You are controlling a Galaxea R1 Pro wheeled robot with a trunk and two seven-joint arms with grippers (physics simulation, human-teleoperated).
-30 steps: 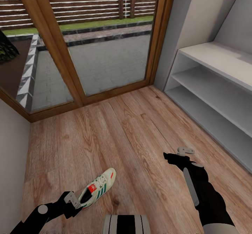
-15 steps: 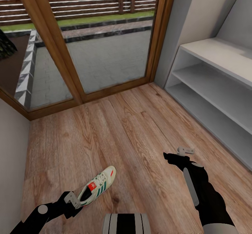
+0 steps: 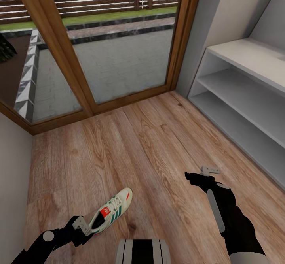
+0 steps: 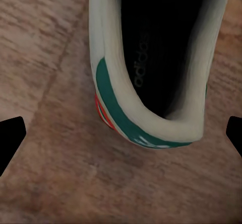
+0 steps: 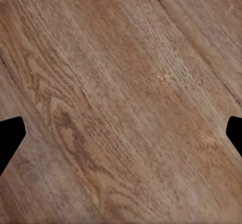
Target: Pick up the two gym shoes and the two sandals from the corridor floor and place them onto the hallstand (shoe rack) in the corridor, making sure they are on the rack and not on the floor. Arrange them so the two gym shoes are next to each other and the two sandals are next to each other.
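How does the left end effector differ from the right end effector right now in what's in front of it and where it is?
The left end effector sits at the heel of the cream-white sneaker with green stripes, whose heel lies between its spread fingertips in the left wrist view; the right end effector has bare light-brown wood plank floor ahead of it. The left one is near the beige wall, the right nearer the pale grey-white shoe rack. Both are open and holding nothing.

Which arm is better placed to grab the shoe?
Left: its tool sits open at the heel of the shoe. The right tool hangs over bare floor, well away from it.
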